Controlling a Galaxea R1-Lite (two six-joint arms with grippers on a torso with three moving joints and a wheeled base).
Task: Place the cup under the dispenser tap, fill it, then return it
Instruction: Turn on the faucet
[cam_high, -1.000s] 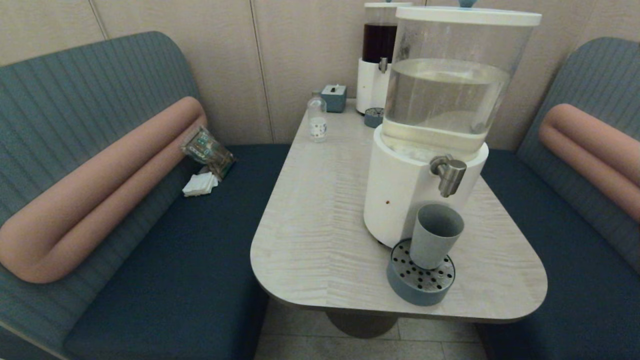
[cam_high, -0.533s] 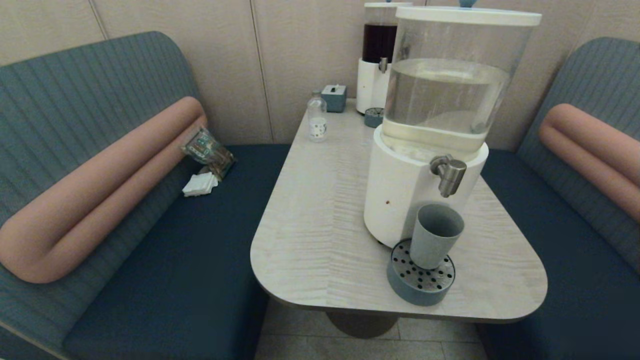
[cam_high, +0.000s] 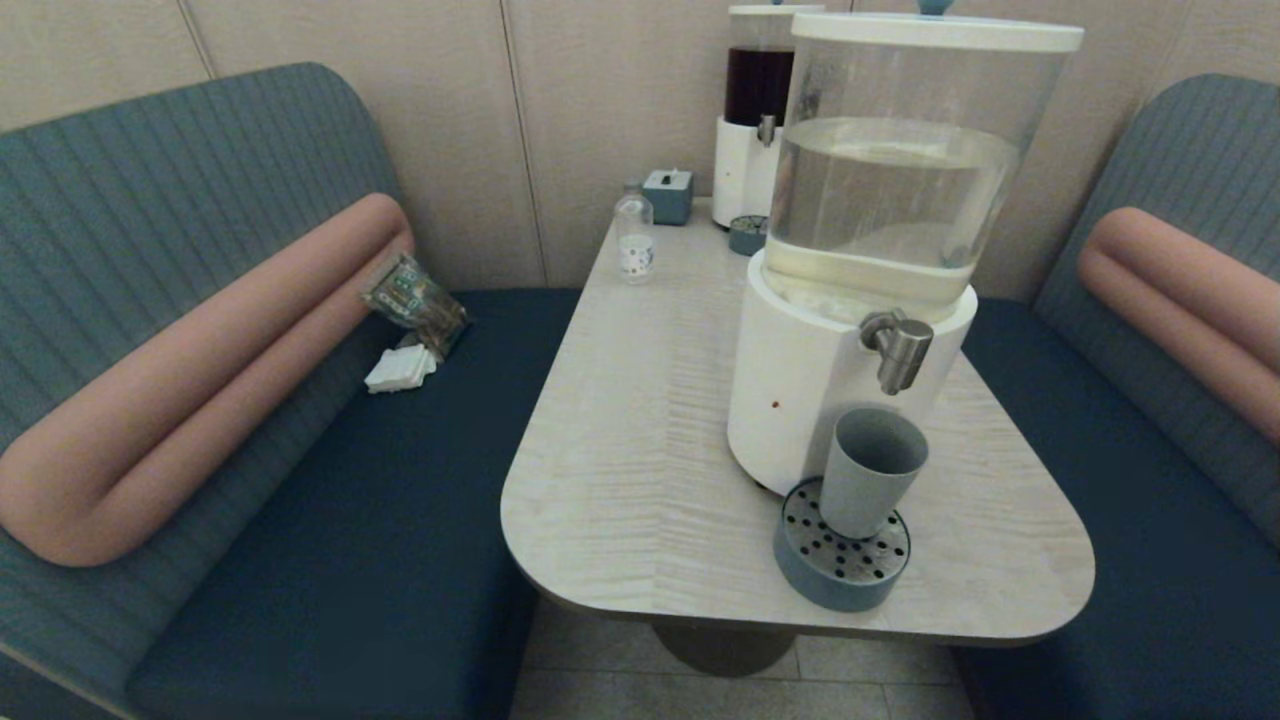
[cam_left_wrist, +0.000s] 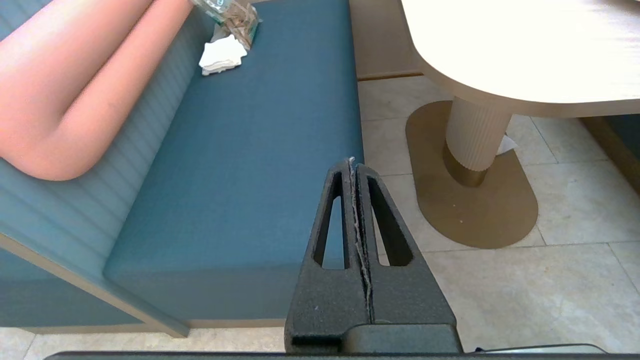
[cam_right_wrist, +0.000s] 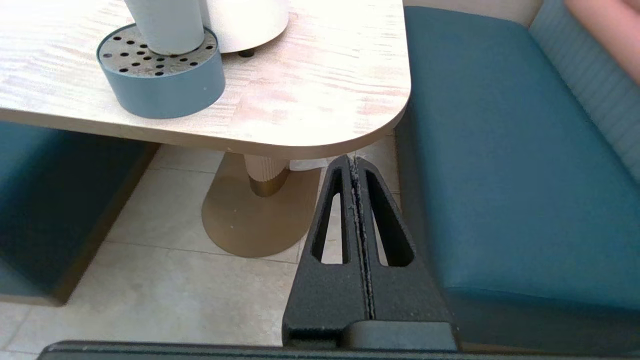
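Head view, cup: cup (cam_high: 868, 470) stands upright on the perforated drip tray (cam_high: 838, 575), directly below the dispenser tap (cam_high: 898, 348) with a clear gap between rim and spout; no liquid can be made out inside it.
Head view, progress: the cup already sits under the tap, but by the look of it filling and returning are both left to do; neither arm shows here.
Head view, surface: pale wood-grain table (cam_high: 640, 430) with rounded corners, also carrying the clear-tank dispenser (cam_high: 880, 240), a narrower dark-liquid dispenser (cam_high: 756, 110), a small bottle (cam_high: 633, 240) and a little blue box (cam_high: 668, 195).
Head view, room: booth with dark blue benches (cam_high: 380, 520), pink bolsters and beige wall panels.
Left wrist view: left gripper (cam_left_wrist: 354, 170) hangs low over the floor tiles beside the bench edge, fingers pressed together, holding nothing; well away from the cup.
Right wrist view: right gripper (cam_right_wrist: 354, 167) hangs below the table's near corner, fingers likewise pressed together and empty; tray and cup base sit above it on the tabletop.
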